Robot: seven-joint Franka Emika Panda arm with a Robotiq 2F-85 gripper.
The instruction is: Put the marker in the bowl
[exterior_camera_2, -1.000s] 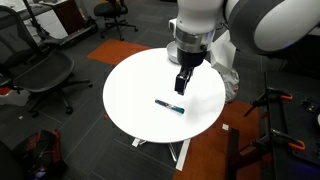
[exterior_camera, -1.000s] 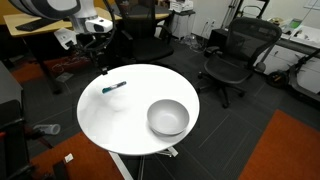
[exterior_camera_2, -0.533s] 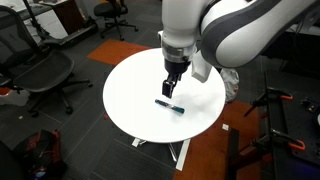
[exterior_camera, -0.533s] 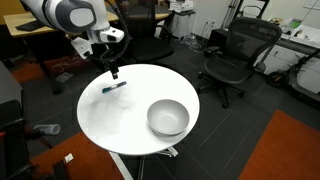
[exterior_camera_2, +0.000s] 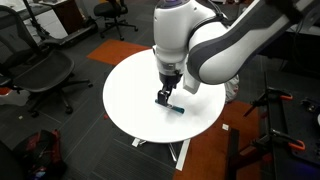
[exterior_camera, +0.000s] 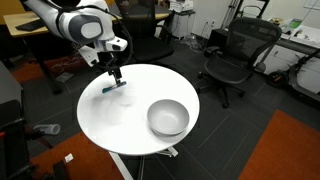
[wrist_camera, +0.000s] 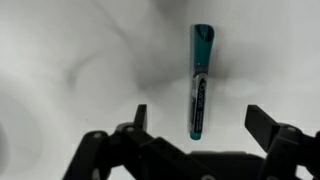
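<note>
The teal marker (wrist_camera: 199, 80) lies flat on the round white table (exterior_camera: 120, 115), near its rim; it also shows in both exterior views (exterior_camera: 112, 87) (exterior_camera_2: 172, 107). My gripper (wrist_camera: 200, 120) is open and hangs just above it, the two fingers standing on either side of the marker's near end without touching it. In both exterior views the gripper (exterior_camera: 116, 76) (exterior_camera_2: 164, 95) is low over the marker. The grey-white bowl (exterior_camera: 168, 118) stands empty on the opposite side of the table; the arm hides it in the exterior view from the far side.
Black office chairs (exterior_camera: 232, 55) (exterior_camera_2: 48, 72) stand around the table. A desk (exterior_camera: 40, 35) with clutter is behind the arm. The floor is dark carpet with orange patches (exterior_camera: 285, 150).
The arm has moved down and a little sideways over the table, and the open gripper has dropped from higher up to just over the marker. The marker and bowl have not moved.
</note>
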